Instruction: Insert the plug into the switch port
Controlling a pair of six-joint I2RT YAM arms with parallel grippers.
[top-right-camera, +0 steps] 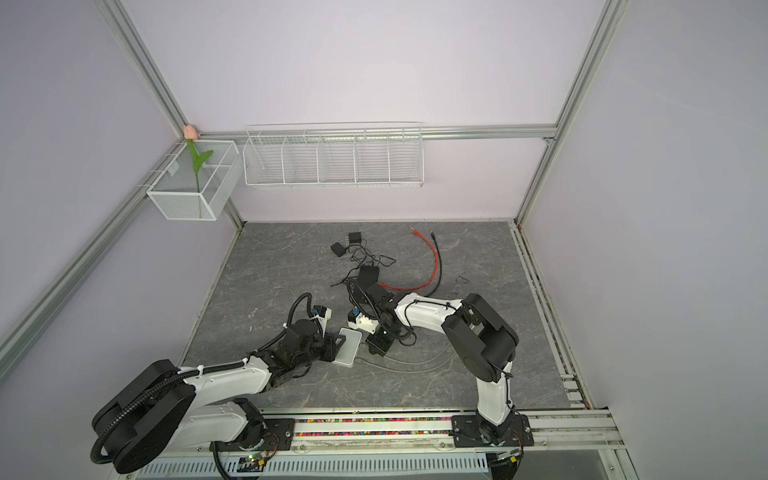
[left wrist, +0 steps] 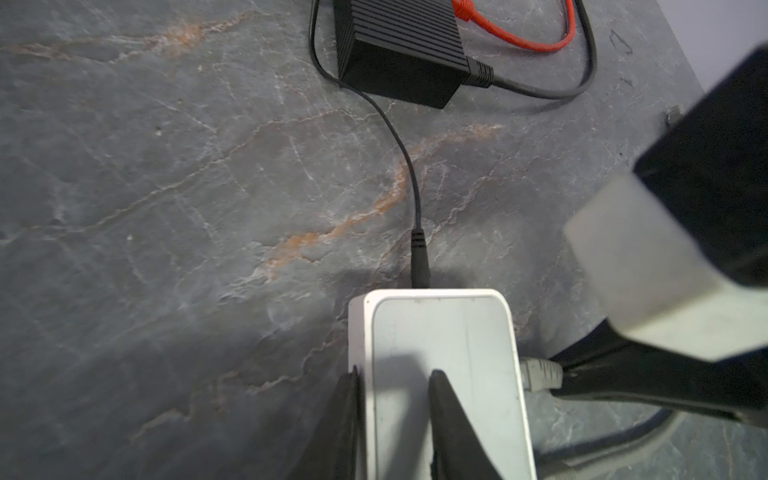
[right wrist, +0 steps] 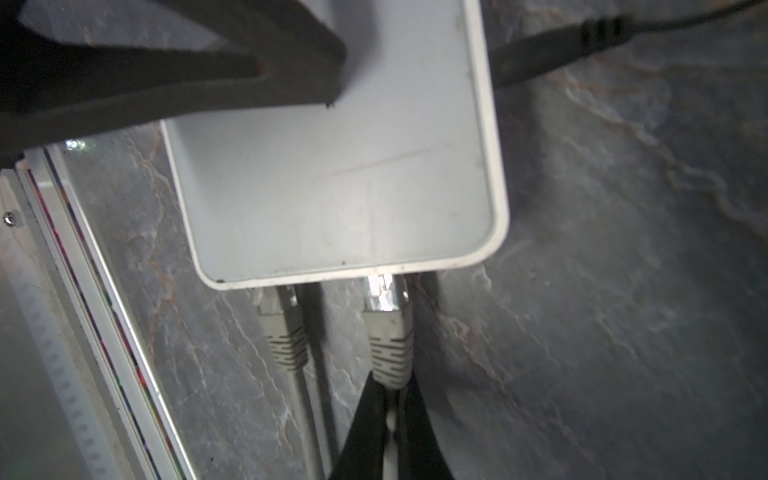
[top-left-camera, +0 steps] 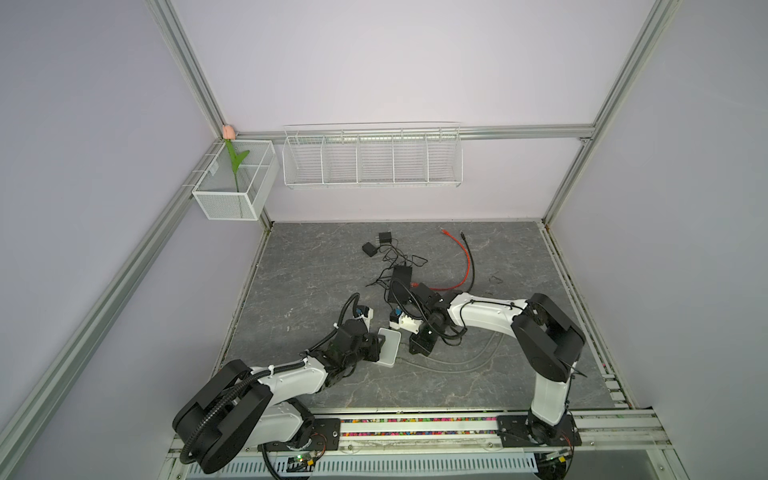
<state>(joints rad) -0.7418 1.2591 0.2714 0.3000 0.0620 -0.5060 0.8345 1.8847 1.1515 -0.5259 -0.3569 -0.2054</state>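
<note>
The switch is a flat white box in the middle of the mat. My left gripper is part open at its near end, one finger along its side and one on its top face. In the right wrist view the grey plug points at the switch. Its clear tip meets the port edge; how deep it sits I cannot tell. My right gripper is shut on the cable just behind the plug's boot.
A second grey plug sits in the neighbouring port. A black barrel connector enters the switch's far end, its lead running to a black adapter. Red cable, black cables and adapters lie behind. Wire baskets hang on the back wall.
</note>
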